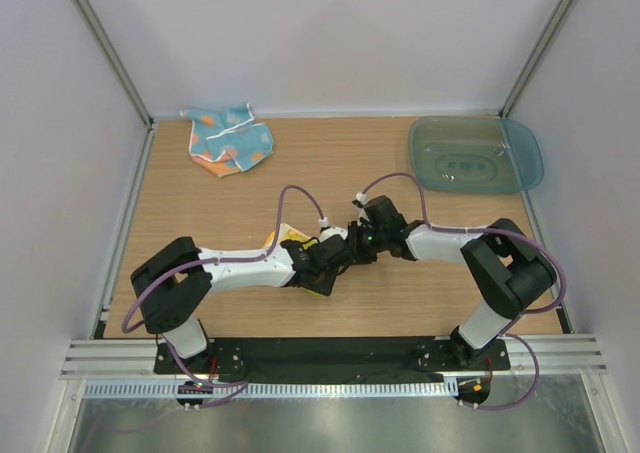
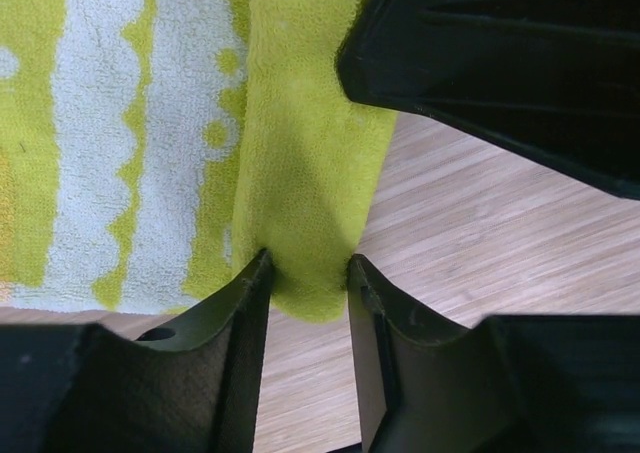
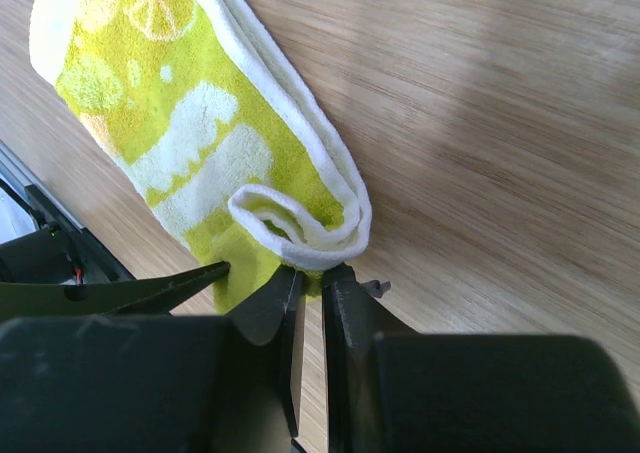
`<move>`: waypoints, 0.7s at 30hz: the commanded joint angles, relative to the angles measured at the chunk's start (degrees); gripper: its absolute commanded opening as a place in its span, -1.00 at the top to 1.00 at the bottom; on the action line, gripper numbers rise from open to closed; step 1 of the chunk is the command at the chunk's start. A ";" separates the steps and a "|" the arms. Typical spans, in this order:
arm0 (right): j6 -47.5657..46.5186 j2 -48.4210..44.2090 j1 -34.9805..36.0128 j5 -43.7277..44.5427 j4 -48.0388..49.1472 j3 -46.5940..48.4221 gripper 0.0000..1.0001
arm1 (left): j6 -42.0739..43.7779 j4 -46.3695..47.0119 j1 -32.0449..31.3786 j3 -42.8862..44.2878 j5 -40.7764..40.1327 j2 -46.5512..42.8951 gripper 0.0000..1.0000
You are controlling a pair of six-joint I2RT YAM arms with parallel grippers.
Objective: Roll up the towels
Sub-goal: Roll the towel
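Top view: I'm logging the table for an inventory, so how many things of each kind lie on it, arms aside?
Towels: 2, the yellow towel and the blue towel
Trays: 1, the teal tray
Total: 3

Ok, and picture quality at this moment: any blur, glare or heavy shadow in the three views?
Top external: even light, sharp, little glare; the arms cover most of the yellow towel. Left wrist: towel pile crisp, a shadow on its fold, the left gripper dark and soft-edged. Right wrist: soft shadow bands across the table, the right gripper almost black.
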 commanded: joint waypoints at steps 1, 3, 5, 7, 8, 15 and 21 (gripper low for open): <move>-0.91 -1.65 0.06 0.70 -0.53 2.69 0.74 | -1.51 0.07 -0.82 -2.40 2.09 1.35 0.28; -1.17 -1.65 -0.03 0.97 -1.23 3.30 0.72 | -1.34 0.07 -0.74 -2.40 2.18 1.44 0.37; -1.44 -1.47 -0.29 0.88 -4.21 4.53 0.69 | -1.08 -0.02 -0.74 -2.66 2.18 1.44 0.45; -1.88 -0.94 -0.38 0.88 -5.71 5.76 0.60 | -0.90 0.07 -0.74 -2.75 2.44 1.70 0.58; -1.97 -0.86 -0.46 0.88 -6.24 6.12 0.57 | -0.90 0.07 -0.74 -2.75 2.53 1.79 0.62; -3.02 -2.70 -3.01 2.72 -10.89 7.70 -0.05 | -0.63 0.42 -0.74 -2.40 4.90 0.56 0.84; -5.22 -6.48 -4.86 5.10 -17.58 10.95 -0.28 | -0.20 1.12 -0.74 -2.05 7.45 -1.99 0.88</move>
